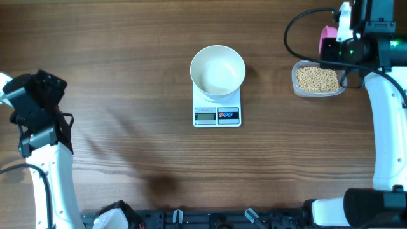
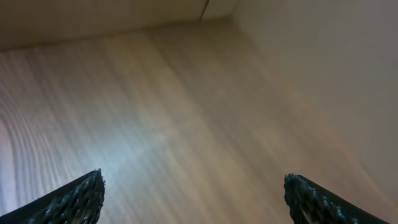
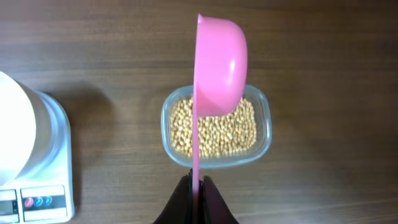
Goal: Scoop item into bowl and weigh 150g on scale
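**Beans lie in the tub, under the scoop in the right gripper**

The beans (image 1: 317,79) fill a clear tub (image 1: 297,89) near the right side of the table (image 1: 127,57), to the right of the scale (image 1: 217,115) and apart from it. The white bowl (image 1: 218,70) sits on the scale's platform, above the display and the three buttons. The reading is too small for us to make out.

We see the right gripper (image 3: 197,183) pinched tight on the thin handle of a pink scoop (image 3: 217,68). From the wrist camera the scoop stands on edge, with its rounded back facing right and its cup over the far half of the tub. The beans therefore lie directly beyond the fingertips, along the line of the handle. We cannot tell whether the scoop's rim touches the beans or hangs just above them, and its hollow side is turned away from us.

The left gripper (image 2: 193,183) is at the far left edge of the table, well apart from the bowl, the scale and the beans. Its fingers (image 2: 81,199) are spread wide, and only bare wood shows between them.
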